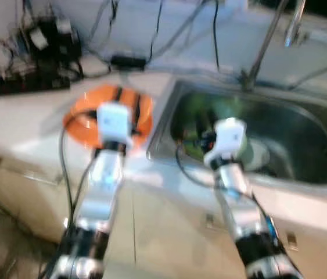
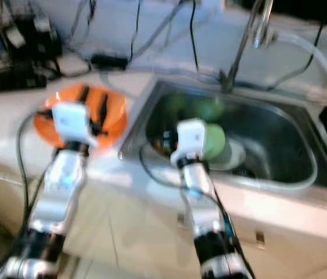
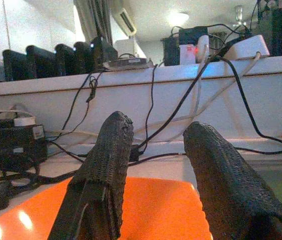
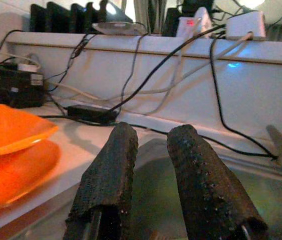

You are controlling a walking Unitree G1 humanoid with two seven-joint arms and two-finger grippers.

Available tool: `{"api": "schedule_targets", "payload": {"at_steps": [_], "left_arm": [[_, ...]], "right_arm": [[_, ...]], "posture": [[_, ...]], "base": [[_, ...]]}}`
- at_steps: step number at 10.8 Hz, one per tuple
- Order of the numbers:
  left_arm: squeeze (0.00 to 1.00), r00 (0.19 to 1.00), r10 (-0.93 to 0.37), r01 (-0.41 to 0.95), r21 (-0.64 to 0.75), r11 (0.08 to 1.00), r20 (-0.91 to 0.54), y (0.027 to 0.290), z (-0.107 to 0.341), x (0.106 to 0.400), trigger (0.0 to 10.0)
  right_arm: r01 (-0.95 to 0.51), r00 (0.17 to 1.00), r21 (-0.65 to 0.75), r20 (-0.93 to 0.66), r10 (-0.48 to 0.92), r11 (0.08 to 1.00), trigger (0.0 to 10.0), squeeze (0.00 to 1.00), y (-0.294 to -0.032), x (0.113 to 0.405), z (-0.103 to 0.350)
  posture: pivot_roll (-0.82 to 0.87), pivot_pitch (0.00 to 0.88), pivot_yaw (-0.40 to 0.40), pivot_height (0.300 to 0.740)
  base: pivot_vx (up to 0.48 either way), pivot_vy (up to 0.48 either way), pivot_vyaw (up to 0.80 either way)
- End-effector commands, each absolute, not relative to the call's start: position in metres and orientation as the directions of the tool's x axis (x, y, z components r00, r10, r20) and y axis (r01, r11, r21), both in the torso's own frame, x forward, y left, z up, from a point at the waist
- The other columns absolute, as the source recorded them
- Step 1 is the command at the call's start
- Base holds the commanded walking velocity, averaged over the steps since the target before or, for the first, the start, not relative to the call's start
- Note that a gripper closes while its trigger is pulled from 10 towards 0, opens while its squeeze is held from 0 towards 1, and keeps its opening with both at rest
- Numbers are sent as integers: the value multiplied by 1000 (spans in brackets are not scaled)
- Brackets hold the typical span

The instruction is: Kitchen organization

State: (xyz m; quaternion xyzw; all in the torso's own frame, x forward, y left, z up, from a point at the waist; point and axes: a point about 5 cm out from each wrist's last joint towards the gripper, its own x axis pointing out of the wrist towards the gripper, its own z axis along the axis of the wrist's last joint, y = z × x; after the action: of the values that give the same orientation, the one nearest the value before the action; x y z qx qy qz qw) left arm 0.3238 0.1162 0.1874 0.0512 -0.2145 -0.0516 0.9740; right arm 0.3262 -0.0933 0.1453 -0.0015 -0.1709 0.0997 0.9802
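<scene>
An orange plate [image 1: 82,116] sits on the white counter just left of the steel sink [image 1: 320,145]. My left gripper [image 3: 153,145] hovers low over the orange plate [image 3: 151,210], open, with nothing between its black fingers. My right gripper [image 4: 153,145] is open by a narrow gap and empty, reaching over the sink's near left part. The right wrist view shows two stacked orange plates [image 4: 10,130] off to one side. In the sink lie blurred green dishes [image 2: 201,107], a green bowl [image 2: 215,139] and a pale plate [image 2: 236,157].
A faucet [image 1: 268,40] rises behind the sink. Many cables, a black adapter [image 1: 128,61] and a power strip [image 1: 24,84] crowd the back of the counter against the wall. Pale cabinet fronts [image 1: 163,226] run below the counter edge.
</scene>
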Motion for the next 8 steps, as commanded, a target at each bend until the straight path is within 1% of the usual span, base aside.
{"api": "schedule_targets", "payload": {"at_steps": [1, 5, 6, 8], "left_arm": [[0, 898, -153, 114, 119, 986, 413, 106, 189, 323, 10000], [0, 892, -162, 114, 137, 984, 421, 107, 191, 323, 10000], [0, 878, -207, 139, 185, 973, 431, 104, 197, 320, 10000], [0, 868, -245, 161, 223, 961, 432, 108, 205, 315, 10000]], "right_arm": [[-160, 929, -41, 332, 165, 986, 10000, 0, -104, 329, 146], [-160, 930, -37, 329, 163, 986, 10000, 0, -104, 330, 146], [-159, 931, -34, 327, 162, 987, 10000, 0, -104, 330, 146], [-160, 932, -31, 325, 161, 987, 10000, 0, -104, 329, 145]], "posture": [[191, 16, -56, 740], [192, 14, -55, 740], [193, 12, -54, 740], [203, 4, -52, 740]], "base": [[0, 0, 0], [0, 0, 0], [0, 0, 0], [0, 0, 0]]}}
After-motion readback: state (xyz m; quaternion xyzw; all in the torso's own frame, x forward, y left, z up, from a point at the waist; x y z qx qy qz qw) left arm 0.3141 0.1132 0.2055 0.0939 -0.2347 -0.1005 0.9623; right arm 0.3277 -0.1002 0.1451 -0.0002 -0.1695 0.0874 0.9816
